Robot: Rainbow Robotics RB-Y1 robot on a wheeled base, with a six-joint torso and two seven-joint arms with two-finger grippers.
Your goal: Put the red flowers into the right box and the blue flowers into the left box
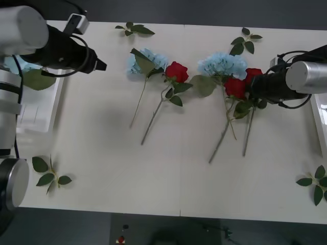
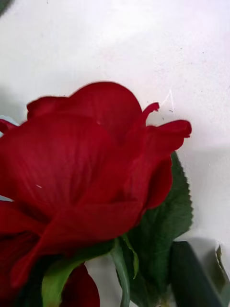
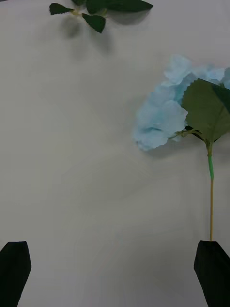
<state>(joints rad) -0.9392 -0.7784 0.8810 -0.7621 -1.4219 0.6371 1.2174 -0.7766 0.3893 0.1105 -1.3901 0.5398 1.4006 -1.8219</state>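
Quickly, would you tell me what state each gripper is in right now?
Left gripper: open, holding nothing, above the table near a blue flower.
Right gripper: at the rightmost red flowers; cannot tell.

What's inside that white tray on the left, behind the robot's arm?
The left box holds a pale-blue flower with a green leaf. The left arm covers the rest of it.

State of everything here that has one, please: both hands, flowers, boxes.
Left hand: open, above the table beside a blue flower.
Right hand: down among the rightmost red flowers.
Red flowers: three lying on the table.
Blue flowers: two lying on the table, one in the left box.
Left box: holding one blue flower.
Right box: contents cannot be told.
Leaf sprigs: loose on the table.
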